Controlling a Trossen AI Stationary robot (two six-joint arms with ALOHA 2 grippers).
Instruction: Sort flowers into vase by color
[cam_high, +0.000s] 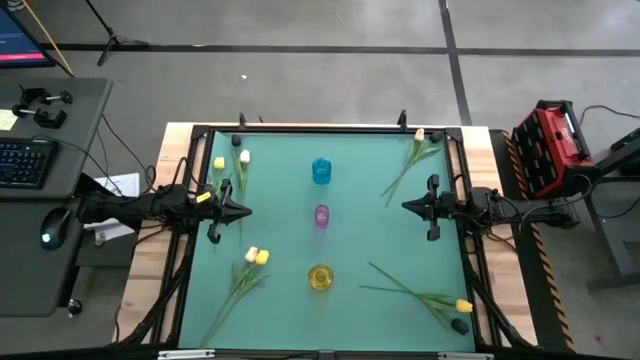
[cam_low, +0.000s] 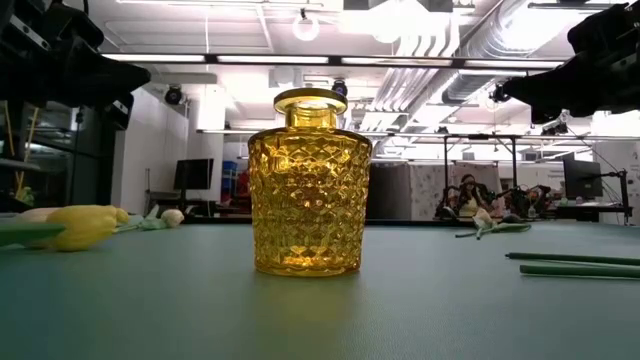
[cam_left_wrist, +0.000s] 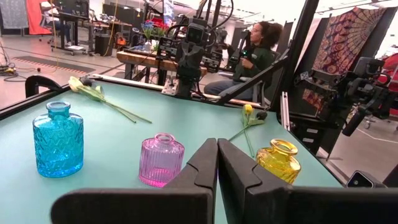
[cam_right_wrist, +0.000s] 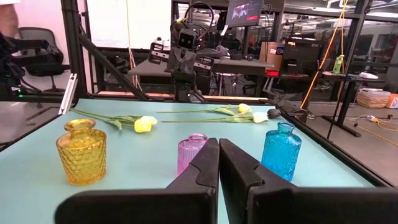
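Note:
Three small glass vases stand in a row down the table's middle: blue farthest, pink in the centre, yellow nearest. Tulips lie flat on the mat in four groups: far left, near left, far right and near right. My left gripper hovers shut left of the pink vase. My right gripper hovers shut to its right. Each wrist view shows its own shut fingers, left and right, pointing at the vases and holding nothing.
A black frame borders the green mat. The low view looks past the yellow vase, with a yellow tulip head on one side and green stems on the other. A person sits beyond the table.

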